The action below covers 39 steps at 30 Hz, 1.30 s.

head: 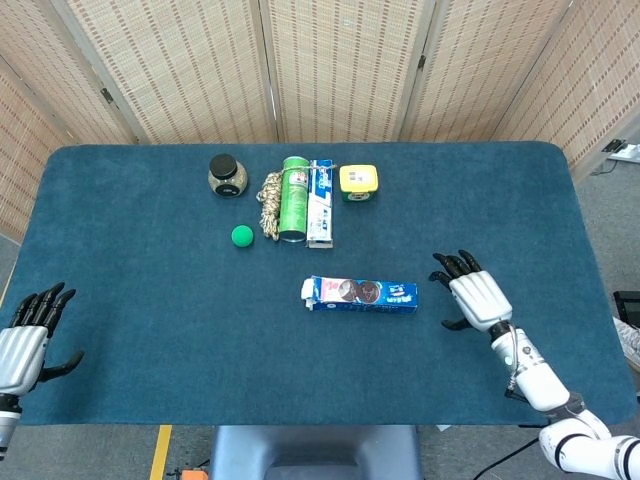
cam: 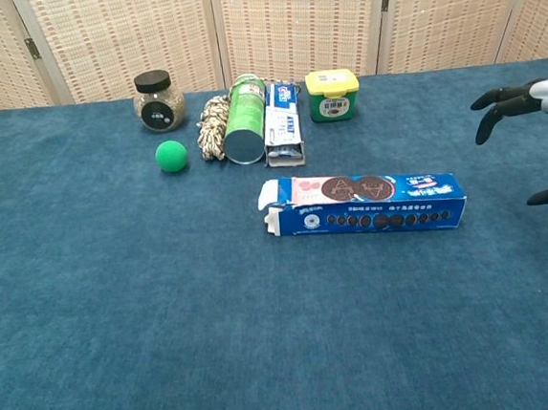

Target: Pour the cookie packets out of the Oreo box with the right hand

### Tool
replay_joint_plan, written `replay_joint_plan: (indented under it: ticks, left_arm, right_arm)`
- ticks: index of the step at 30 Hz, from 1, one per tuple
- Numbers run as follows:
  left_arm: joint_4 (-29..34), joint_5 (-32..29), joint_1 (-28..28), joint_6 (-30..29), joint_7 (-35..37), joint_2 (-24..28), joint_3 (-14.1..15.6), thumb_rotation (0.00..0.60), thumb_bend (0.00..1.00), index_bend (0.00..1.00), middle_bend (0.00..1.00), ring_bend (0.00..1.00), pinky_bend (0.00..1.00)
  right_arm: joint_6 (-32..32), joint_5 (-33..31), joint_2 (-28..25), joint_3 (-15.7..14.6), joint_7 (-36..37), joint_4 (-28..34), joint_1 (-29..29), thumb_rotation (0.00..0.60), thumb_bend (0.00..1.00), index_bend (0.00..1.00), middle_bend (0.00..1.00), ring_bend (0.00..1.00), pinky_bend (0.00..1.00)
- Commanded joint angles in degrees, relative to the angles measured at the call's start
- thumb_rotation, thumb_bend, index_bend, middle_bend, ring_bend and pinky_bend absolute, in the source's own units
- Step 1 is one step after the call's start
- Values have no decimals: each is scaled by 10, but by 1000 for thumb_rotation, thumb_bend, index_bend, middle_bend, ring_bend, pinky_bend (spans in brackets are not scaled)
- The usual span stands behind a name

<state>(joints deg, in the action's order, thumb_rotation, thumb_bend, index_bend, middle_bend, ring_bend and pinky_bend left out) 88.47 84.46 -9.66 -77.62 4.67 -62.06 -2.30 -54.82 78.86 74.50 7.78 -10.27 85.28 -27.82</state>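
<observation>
Oreo box [cam: 365, 203]: cookie pictures on its top face, a row of small dark cookie shapes along its blue side; the white lettering is too small to read.
Toothpaste box [cam: 283, 123]: blue and white print, not legible.
Jar [cam: 158, 102]: round dark label, unreadable.
Yellow tub [cam: 332, 96]: front label, unreadable.
Green can [cam: 245, 120]: print illegible.
</observation>
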Motion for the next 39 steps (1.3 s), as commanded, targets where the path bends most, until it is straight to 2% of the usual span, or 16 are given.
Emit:
replay_joint_plan:
  ticks: [1,5,19,22,27,30,39]
  left_arm:
    - [-1,-11,2,-2,-5,-1,-3,600,296,0,0,0,0]
    - [2,-44,5,-5,-34,-9,-17,600,297,0,0,0,0]
    - [2,-45,-1,13,-19,1,-15,600,306,0,0,0,0]
    - [0,-52,1,5,-30,-4,-19,600,373,0,0,0,0]
    - [0,-50,1,7,-27,-3,-17,600,550,0,0,0,0]
    - [-1,-49,1,7,-25,-2,-17,600,613,0,0,0,0]
    - [-3,-37,0,10,-7,2,-11,600,648,0,0,0,0]
  right_arm:
    - [13,-52,31,12,-50,-10,-15,600,142,279,100,112,0]
    - [24,-89,48,21,-73,-12,-30,600,141,280,97,111,0]
    - [18,-156,92,22,-113,-15,-52,600,142,299,91,116,0]
    - [19,-171,102,23,-123,-20,-59,600,141,318,91,128,0]
    - [32,-192,116,25,-130,-36,-73,600,141,355,91,132,0]
    - [34,-200,121,26,-133,-43,-80,600,142,370,93,135,0]
    - [26,-212,129,26,-145,-50,-93,600,142,438,116,154,0]
